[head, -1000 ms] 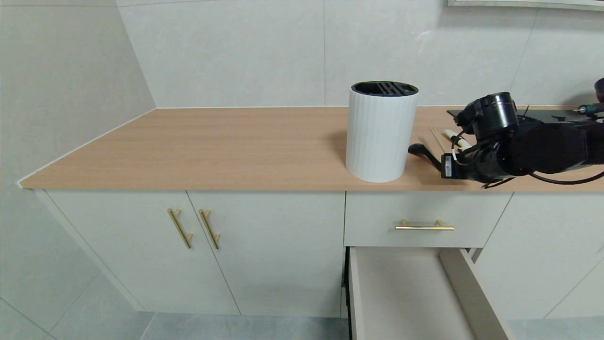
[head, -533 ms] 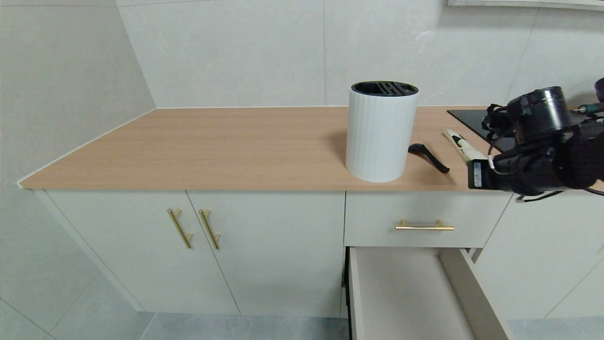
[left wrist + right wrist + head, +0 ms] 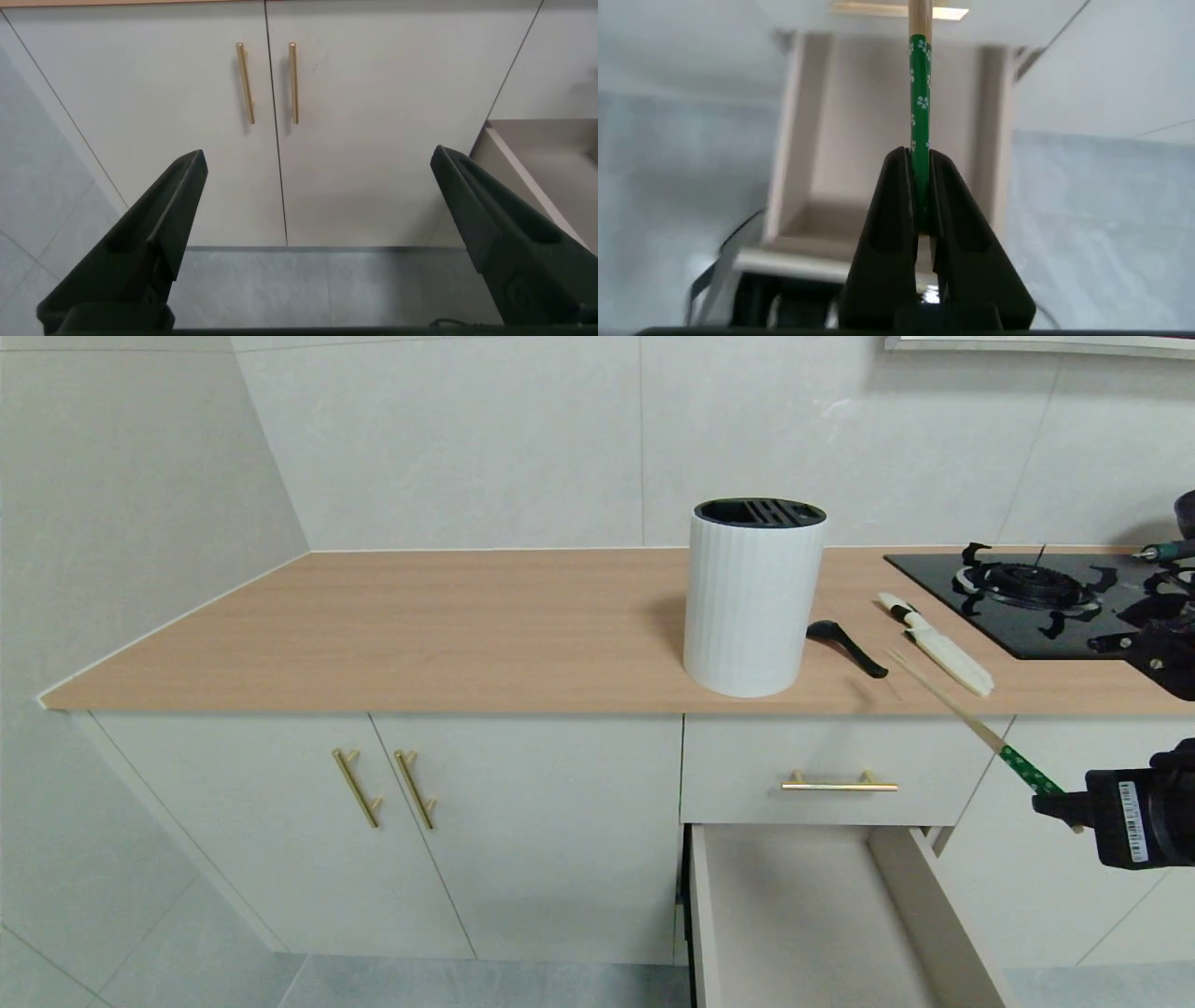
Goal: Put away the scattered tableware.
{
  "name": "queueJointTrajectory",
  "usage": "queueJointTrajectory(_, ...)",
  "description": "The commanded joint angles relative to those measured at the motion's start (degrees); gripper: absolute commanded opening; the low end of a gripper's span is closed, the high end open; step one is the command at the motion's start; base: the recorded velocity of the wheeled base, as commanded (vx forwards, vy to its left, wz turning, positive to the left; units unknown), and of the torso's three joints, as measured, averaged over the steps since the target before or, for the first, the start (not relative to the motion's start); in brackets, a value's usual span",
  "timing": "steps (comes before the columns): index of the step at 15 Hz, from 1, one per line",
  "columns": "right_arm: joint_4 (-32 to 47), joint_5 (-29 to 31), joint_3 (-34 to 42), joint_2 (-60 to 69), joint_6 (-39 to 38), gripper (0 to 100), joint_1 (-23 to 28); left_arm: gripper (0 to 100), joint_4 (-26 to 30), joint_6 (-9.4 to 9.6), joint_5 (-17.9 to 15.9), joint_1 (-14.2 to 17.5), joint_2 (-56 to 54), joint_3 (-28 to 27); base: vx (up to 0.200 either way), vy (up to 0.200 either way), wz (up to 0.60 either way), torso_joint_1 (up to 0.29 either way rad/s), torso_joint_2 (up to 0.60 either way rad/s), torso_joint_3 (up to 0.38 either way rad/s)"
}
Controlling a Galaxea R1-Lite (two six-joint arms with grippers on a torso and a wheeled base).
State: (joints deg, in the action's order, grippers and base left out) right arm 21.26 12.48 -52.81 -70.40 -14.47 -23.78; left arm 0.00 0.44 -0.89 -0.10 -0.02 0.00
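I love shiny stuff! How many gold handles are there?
3. Two upright gold metal bar handles sit side by side on the cupboard doors; one level gold metal bar handle is on the shut drawer. The open drawer's may be hidden.

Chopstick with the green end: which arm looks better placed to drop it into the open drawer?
Right. The right arm's fingers already hold the chopstick close to the open drawer. The left arm's fingers are open and empty, facing the cupboard doors.

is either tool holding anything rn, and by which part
The right tool grips a chopstick by its green patterned end; the left tool is open, holding nothing.
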Motion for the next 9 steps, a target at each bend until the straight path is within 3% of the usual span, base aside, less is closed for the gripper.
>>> queueJointTrajectory(1, 1.6, -4.5, 2.0, 3.8, 0.1, 0, -0.3, 100, -0.1, 0.0, 0.0, 0.0, 0.0, 0.0, 0.0, 0.0, 0.0, 0.0, 0.0, 0.0)
queueJointTrajectory(4, 1.2, -10.5, 4.7, 3.6, 0.6, 0, -2.1, 100, -0.1, 0.0, 0.0, 0.0, 0.0, 0.0, 0.0, 0.0, 0.0, 0.0, 0.0, 0.0)
queueJointTrajectory(9, 1.1, -10.7, 7.7, -1.2, 2.5, 0, -4.2, 100, 0.0, 0.0, 0.0, 0.0, 0.0, 0.0, 0.0, 0.0, 0.0, 0.0, 0.0, 0.0)
